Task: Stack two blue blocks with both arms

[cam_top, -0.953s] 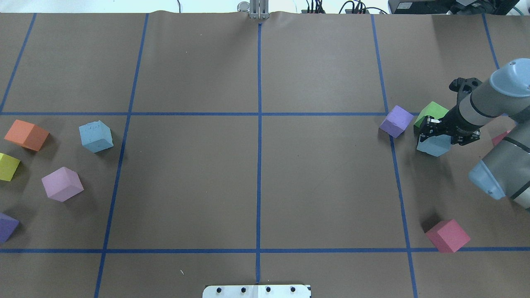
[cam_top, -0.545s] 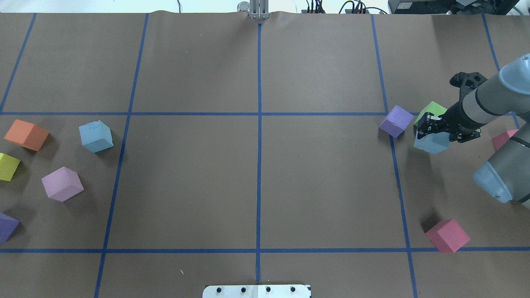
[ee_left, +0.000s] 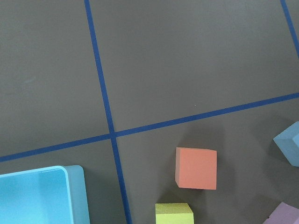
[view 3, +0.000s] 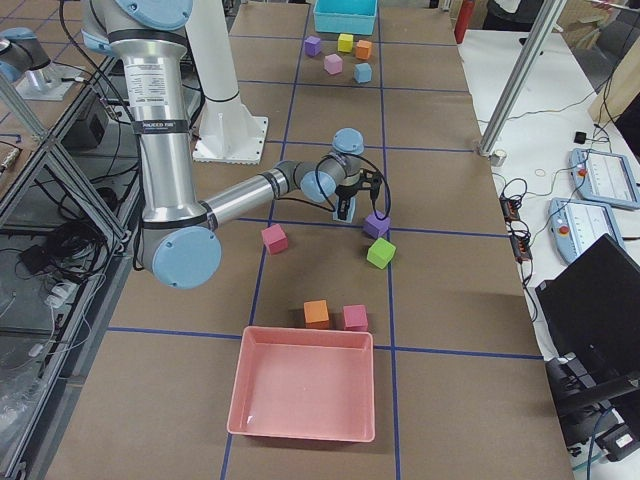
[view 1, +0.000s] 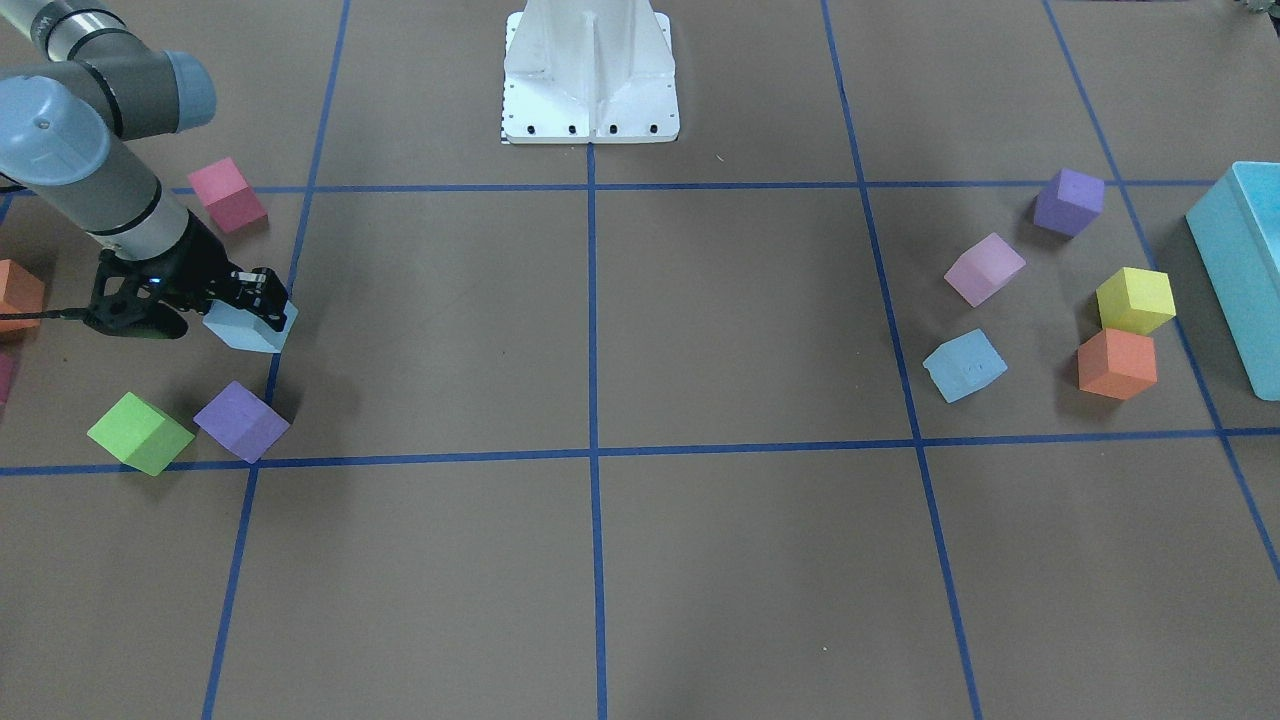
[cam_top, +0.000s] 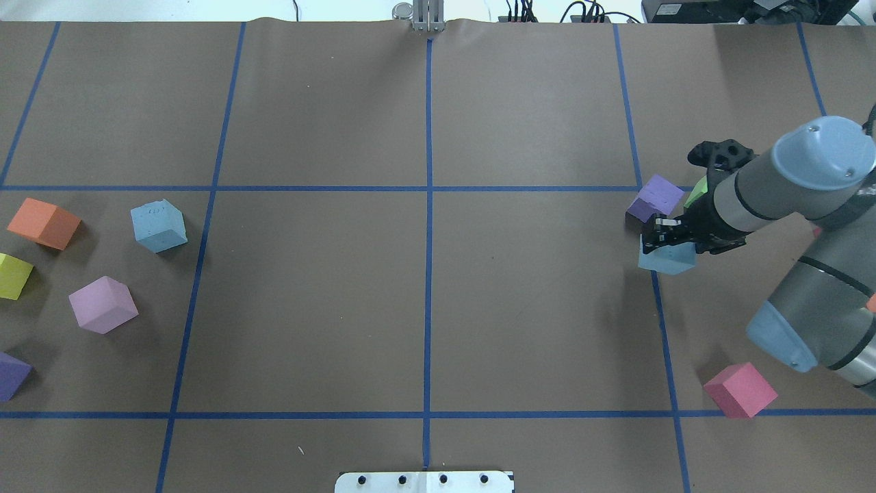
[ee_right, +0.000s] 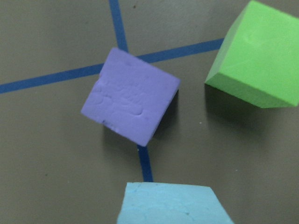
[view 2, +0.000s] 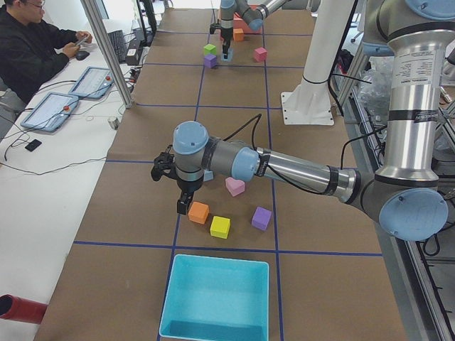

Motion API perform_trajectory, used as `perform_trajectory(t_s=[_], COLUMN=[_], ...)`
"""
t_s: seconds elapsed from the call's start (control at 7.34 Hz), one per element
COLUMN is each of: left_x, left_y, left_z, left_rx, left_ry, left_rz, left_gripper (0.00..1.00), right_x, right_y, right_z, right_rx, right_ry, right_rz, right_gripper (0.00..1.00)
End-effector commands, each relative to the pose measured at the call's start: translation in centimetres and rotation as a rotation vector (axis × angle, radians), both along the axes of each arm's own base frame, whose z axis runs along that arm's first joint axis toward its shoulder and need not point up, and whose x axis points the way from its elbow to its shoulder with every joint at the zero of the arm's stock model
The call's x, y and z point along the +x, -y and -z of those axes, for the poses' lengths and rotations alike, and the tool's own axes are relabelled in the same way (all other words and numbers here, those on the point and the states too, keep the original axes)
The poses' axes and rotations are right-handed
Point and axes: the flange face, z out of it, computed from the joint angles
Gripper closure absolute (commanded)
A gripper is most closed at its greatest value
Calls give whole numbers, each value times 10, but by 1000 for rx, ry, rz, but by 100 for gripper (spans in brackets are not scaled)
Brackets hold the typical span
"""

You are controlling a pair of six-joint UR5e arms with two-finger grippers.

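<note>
The held blue block (cam_top: 667,258) is pinched between the two fingers of the right gripper (cam_top: 662,236), which has closed on it from above. The block looks lifted off the table (cam_top: 424,308), because its shadow falls a little away from it. It hangs just beside the purple block (cam_top: 658,197), on the side nearer the robot. The far blue block (cam_top: 159,226) lies on the table well apart from the purple block, far over on the robot's left side. The left gripper (view 2: 182,208) is over there too, pointing down close to an orange block (view 2: 198,212). It shows only in the side view, and its fingers are wide open. The right arm (cam_top: 759,192) covers most of the green block (cam_top: 698,190), which stands just beside the purple block. In the right wrist view only the top of the held blue block shows, cut off by the bottom edge. In the left wrist view only a corner of the far blue block peeks in at the right edge. In the view from the left end, the left arm (view 2: 284,163) hides most of that block.
</note>
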Motion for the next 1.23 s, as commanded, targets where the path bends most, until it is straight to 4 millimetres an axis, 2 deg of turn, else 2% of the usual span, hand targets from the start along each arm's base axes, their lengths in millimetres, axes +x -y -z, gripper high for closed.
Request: perform_trajectory(t_s=[0.0, 0.27, 0.54, 0.68, 0.82, 0.95, 1.09], left_x=[1, 1, 1, 1, 1, 1, 1], left_y=[0, -1, -2, -4, -4, -4, -4], left_z=[-2, -3, -6, -8, -9, -10, -14], left_rx=[-5, -11, -19, -23, -26, -28, -35], left_ry=[-2, -7, -7, -7, -6, -6, -4], left_rz=[0, -2, -2, -2, -2, -2, -2], left_gripper=[0, 0, 0, 0, 0, 0, 0], right_x=[-29, -64, -81, -87, -104, -131, -150], right_y=[0, 7, 16, 17, 10, 8, 16], right_z=[56, 118, 173, 192, 206, 217, 229], right_rx=[58, 126, 216, 241, 261, 280, 302], right_ry=[11, -10, -72, -66, -55, -68, -72], right_rz=[28, 50, 138, 154, 173, 187, 219], right_gripper=[39, 39, 40, 41, 41, 41, 41])
